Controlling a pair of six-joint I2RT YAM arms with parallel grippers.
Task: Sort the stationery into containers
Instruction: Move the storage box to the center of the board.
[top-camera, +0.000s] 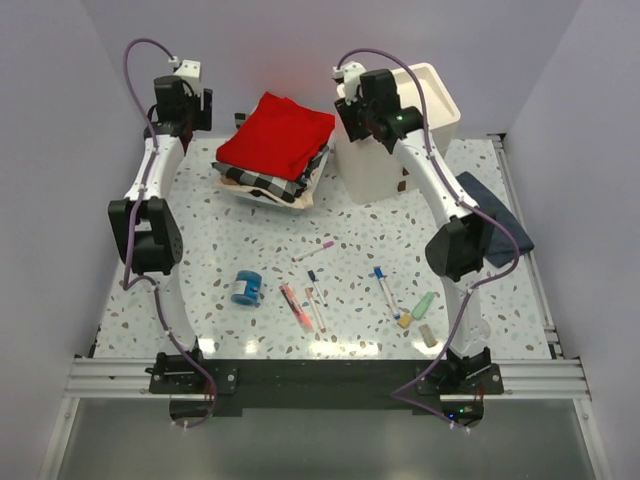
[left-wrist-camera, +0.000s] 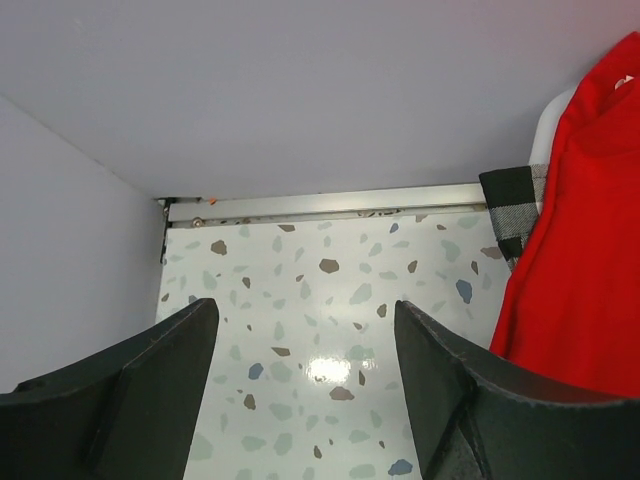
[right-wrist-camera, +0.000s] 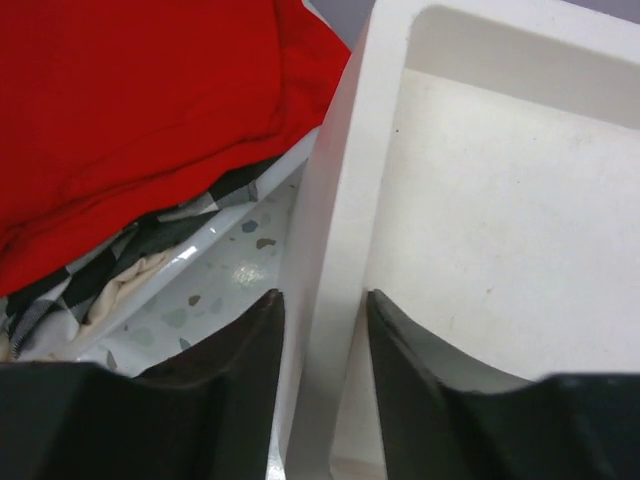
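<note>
The stationery lies on the speckled table near the front: a blue tape roll (top-camera: 245, 287), an orange-red marker (top-camera: 295, 305), thin white pens (top-camera: 314, 250) (top-camera: 384, 290), a green tube (top-camera: 424, 304) and a beige eraser (top-camera: 428, 335). The white box unit (top-camera: 400, 130) stands at the back right. My right gripper (top-camera: 355, 115) (right-wrist-camera: 325, 300) straddles the box's (right-wrist-camera: 480, 200) left wall, one finger outside and one inside, closed against it. My left gripper (top-camera: 185, 125) (left-wrist-camera: 305, 330) is open and empty over bare table at the back left.
A stack of red and checked folded cloths (top-camera: 275, 145) sits at the back centre, beside the box; it also shows in the wrist views (left-wrist-camera: 580, 250) (right-wrist-camera: 150, 100). A dark blue-grey cloth (top-camera: 490, 210) lies right of the box. Walls enclose the table on three sides.
</note>
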